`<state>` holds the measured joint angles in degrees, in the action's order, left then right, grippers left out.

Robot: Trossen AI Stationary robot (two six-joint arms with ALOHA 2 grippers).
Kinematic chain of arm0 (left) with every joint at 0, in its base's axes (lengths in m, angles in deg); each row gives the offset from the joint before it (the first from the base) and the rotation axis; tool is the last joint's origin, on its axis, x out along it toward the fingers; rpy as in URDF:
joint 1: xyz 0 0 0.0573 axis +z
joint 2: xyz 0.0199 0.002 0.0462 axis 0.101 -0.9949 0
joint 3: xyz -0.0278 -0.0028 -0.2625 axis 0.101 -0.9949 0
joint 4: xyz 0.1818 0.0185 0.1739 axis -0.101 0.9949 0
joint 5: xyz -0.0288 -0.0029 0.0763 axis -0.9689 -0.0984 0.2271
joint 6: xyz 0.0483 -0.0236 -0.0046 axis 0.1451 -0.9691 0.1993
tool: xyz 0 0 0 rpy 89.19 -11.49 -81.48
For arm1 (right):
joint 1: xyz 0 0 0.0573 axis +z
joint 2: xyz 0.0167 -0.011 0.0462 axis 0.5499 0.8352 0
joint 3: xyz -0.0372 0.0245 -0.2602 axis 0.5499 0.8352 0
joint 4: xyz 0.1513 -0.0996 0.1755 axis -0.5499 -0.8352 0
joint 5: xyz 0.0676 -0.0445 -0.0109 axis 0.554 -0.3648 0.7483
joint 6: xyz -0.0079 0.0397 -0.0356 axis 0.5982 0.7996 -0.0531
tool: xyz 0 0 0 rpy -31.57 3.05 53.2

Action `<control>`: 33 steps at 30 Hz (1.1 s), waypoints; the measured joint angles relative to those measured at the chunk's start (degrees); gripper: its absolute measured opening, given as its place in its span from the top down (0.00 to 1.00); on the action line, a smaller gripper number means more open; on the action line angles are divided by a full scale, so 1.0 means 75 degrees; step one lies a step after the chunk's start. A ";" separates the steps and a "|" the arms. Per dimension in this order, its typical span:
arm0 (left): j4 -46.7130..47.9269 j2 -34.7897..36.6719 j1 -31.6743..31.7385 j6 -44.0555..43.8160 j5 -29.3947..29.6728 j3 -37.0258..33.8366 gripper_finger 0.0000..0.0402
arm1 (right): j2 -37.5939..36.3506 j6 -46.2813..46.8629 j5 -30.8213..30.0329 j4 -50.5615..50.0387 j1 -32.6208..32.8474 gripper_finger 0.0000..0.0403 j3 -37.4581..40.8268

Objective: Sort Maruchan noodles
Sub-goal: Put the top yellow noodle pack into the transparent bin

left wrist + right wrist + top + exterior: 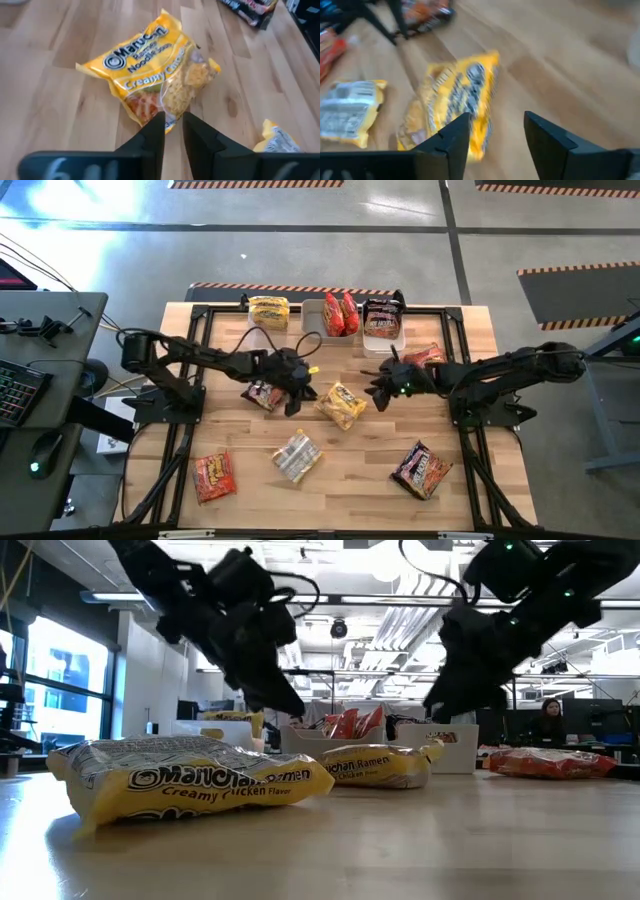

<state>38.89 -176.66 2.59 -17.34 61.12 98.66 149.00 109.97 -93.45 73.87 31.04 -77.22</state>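
Yellow wrapper between two dark pincers: the left gripper (303, 393) stands with its fingers a narrow gap apart, holding nothing, at one side of the yellow packet (341, 404) lying flat at the frame's centre; the right gripper (381, 392) flanks the other side, jaws partly open and empty; outward, the tubs (313, 307) at upper centre already hold a yellow, some red and a dark packet; unsorted remain a dark packet (262, 393), a red-orange packet (213, 477), another yellow packet (297, 456) and a dark packet at lower right (422, 469); perhaps half done, I judge.
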 joint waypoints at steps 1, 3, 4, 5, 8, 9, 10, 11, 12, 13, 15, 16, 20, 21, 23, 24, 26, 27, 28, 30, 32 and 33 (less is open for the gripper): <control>-0.0072 -0.0090 0.0002 -0.0003 -0.0061 0.0000 0.84 | 0.0000 0.0503 -0.0143 -0.0144 0.0156 0.56 0.0000; -0.0247 -0.0247 -0.0007 -0.0022 -0.0100 0.0000 0.81 | 0.0024 0.1568 -0.0338 -0.0170 0.0474 0.51 0.0000; -0.0351 -0.0307 -0.0010 -0.0019 -0.0120 0.0000 0.80 | 0.0080 0.2060 -0.0436 -0.0112 0.0640 0.48 0.0000; -0.0403 -0.0345 -0.0010 -0.0024 -0.0120 0.0000 0.78 | 0.0140 0.2536 -0.0566 -0.0104 0.0801 0.45 0.0000; -0.0551 -0.0341 0.0001 -0.0021 -0.0114 -0.0003 0.75 | 0.0553 0.3794 -0.0939 -0.0096 0.1179 0.38 0.0000; -0.0582 -0.0340 0.0002 -0.0044 -0.0114 -0.0003 0.74 | 0.0738 0.4138 -0.1030 -0.0126 0.1273 0.36 0.0000; -0.0624 -0.0340 0.0004 -0.0105 -0.0111 -0.0003 0.73 | 0.0950 0.4461 -0.1115 -0.0007 0.1359 0.35 0.0000; -0.0659 -0.0340 0.0022 -0.0141 -0.0111 -0.0003 0.72 | 0.1193 0.4719 -0.1160 0.0264 0.1432 0.34 0.0000; -0.0709 -0.0340 0.0031 -0.0159 -0.0111 -0.0003 0.72 | 0.1434 0.4878 -0.1208 0.0627 0.1508 0.33 0.0000; -0.0725 -0.0340 0.0034 -0.0159 -0.0097 -0.0003 0.72 | 0.1667 0.4922 -0.1224 0.1090 0.1579 0.33 0.0000; -0.0664 -0.0340 0.0061 -0.0156 -0.0017 -0.0003 0.71 | 0.2173 0.4978 -0.1301 0.2067 0.1682 0.33 -0.0002; -0.0662 -0.0340 0.0084 -0.0161 0.0000 -0.0003 0.71 | 0.2417 0.5066 -0.1344 0.2424 0.1715 0.33 -0.0003; -0.0636 -0.0293 0.0241 -0.0301 -0.0053 -0.0003 0.71 | 0.3299 0.5592 -0.1640 0.3403 0.1730 0.33 0.0000; -0.0691 -0.0285 0.0279 -0.0301 -0.0067 -0.0002 0.71 | 0.3525 0.5654 -0.1738 0.3599 0.1728 0.33 0.0000; -0.0681 -0.0285 0.0350 -0.0297 -0.0091 0.0000 0.71 | 0.3774 0.5572 -0.1913 0.4013 0.1708 0.36 -0.0034; -0.0673 -0.0285 0.0399 -0.0295 -0.0094 0.0000 0.71 | 0.3909 0.5478 -0.1921 0.4221 0.1697 0.38 -0.0032; -0.0698 -0.0282 0.0470 -0.0286 -0.0175 0.0000 0.71 | 0.4042 0.5153 -0.1940 0.4564 0.1680 0.45 -0.0032; -0.0705 -0.0282 0.0513 -0.0287 -0.0263 0.0000 0.71 | 0.4068 0.4938 -0.1999 0.4717 0.1680 0.49 -0.0032; -0.0709 -0.0282 0.0564 -0.0287 -0.0376 0.0000 0.71 | 0.4074 0.4684 -0.2055 0.4813 0.1683 0.53 -0.0027; -0.0737 -0.0282 0.0680 -0.0295 -0.0724 0.0001 0.71 | 0.4071 0.4145 -0.2101 0.4877 0.1672 0.64 0.0003; -0.0713 -0.0282 0.0818 -0.0357 -0.1109 0.0023 0.71 | 0.4063 0.3595 -0.2104 0.5061 0.1632 0.74 0.0012; -0.0704 -0.0282 0.0878 -0.0396 -0.1329 0.0055 0.71 | 0.4049 0.3329 -0.2094 0.5193 0.1605 0.79 0.0010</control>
<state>33.61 -178.77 9.18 -20.30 51.15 99.07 179.37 134.94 -109.16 112.82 43.08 -77.14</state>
